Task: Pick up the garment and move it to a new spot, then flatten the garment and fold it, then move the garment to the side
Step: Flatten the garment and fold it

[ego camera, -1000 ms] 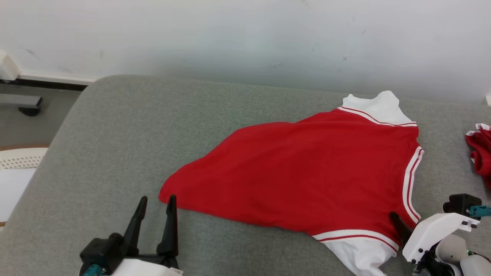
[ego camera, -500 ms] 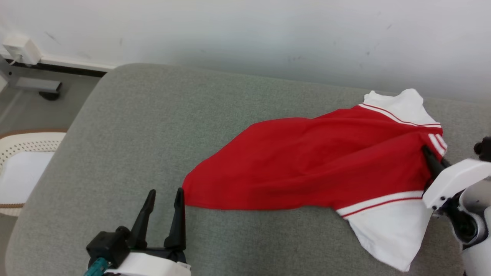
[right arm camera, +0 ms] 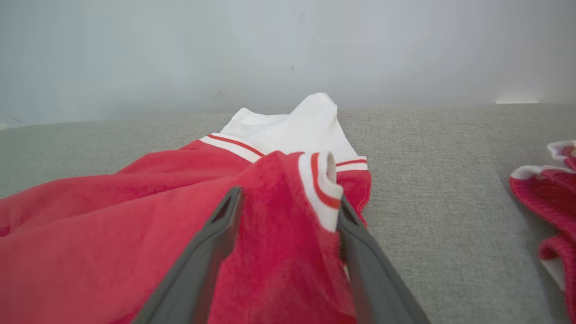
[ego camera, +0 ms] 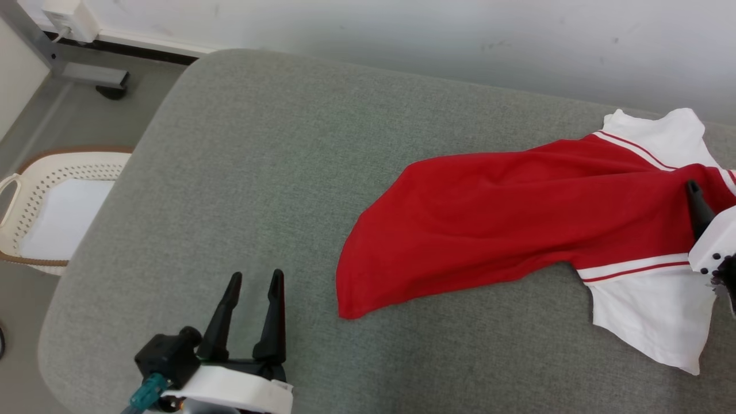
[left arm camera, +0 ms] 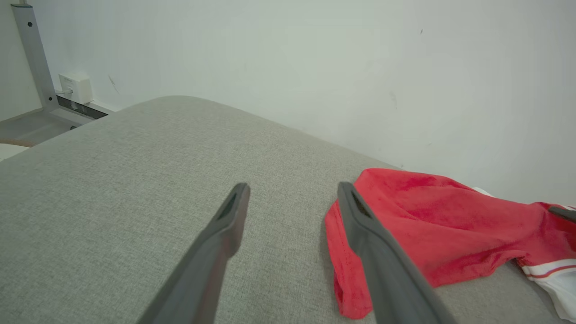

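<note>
Left hand (ego camera: 257, 275), nearest, is hovering spread and empty over the grey surface (ego camera: 259, 144). The red garment (ego camera: 517, 224) is lying on the surface's right half, its long axis running left to right, hem pointing left. Right hand (right arm camera: 289, 198) is standing open, collar fabric bunched between its fingers.

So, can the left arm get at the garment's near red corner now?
Probably yes: the left gripper, jaws open, sits beside the garment; only bare cushion lies between them.
</note>
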Robot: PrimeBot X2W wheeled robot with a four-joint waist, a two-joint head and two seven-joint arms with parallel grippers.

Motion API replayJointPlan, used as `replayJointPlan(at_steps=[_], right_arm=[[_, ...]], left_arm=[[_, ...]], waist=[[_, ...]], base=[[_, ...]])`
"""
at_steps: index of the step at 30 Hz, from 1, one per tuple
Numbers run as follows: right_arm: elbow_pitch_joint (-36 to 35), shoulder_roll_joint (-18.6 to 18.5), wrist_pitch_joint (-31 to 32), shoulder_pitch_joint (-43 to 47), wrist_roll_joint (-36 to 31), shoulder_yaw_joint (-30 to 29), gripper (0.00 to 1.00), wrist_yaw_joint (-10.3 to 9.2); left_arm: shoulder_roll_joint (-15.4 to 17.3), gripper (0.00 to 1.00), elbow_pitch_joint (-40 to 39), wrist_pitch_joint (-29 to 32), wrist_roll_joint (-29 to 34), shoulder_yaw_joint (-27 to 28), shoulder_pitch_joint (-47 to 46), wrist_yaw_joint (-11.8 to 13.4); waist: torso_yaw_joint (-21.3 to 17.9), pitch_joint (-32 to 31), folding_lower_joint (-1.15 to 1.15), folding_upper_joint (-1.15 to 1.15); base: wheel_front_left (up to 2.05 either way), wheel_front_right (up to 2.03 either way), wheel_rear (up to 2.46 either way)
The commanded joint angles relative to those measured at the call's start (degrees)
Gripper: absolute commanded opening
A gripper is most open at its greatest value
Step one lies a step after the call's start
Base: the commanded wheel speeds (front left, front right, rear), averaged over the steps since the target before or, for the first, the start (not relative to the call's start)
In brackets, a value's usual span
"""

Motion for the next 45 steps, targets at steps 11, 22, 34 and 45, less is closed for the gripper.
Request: replayJointPlan(at_steps=[11, 22, 34, 45], right_arm=[[-5.62, 1.68, -10.62, 4.75, 0.01, 2.74, 1.00, -0.01], [-23.87, 3.82, -22.17, 23.12, -0.15, 4.12, 1.00, -0.01], [-21.14, 9.24, -23.85, 33.87, 2.52, 6.60, 1.00, -0.01], [-3.55, 10.91, -16.21, 24.94, 3.38, 5.88, 1.00, -0.01]], left_arm=[[0.21, 1.00, 0.22, 0.01, 3.01, 2.33, 1.26, -0.76], [0.21, 1.00, -0.68, 0.01, 3.55, 5.47, 2.82, -0.54], [0.20, 1.00, 0.16, 0.01, 3.76, 5.41, 3.59, -1.28], [0.20, 1.00, 1.26, 0.02, 3.93, 5.13, 2.67, -1.75]], waist=[[-8.05, -6.02, -0.01, 0.00], [-13.81, -9.73, -0.01, 0.00], [-13.58, -10.29, -0.01, 0.00], [-9.28, -9.40, -0.01, 0.00]], base=[[0.00, 0.00, 0.00], [0.00, 0.00, 0.00], [0.00, 0.00, 0.00], [0.00, 0.00, 0.00]])
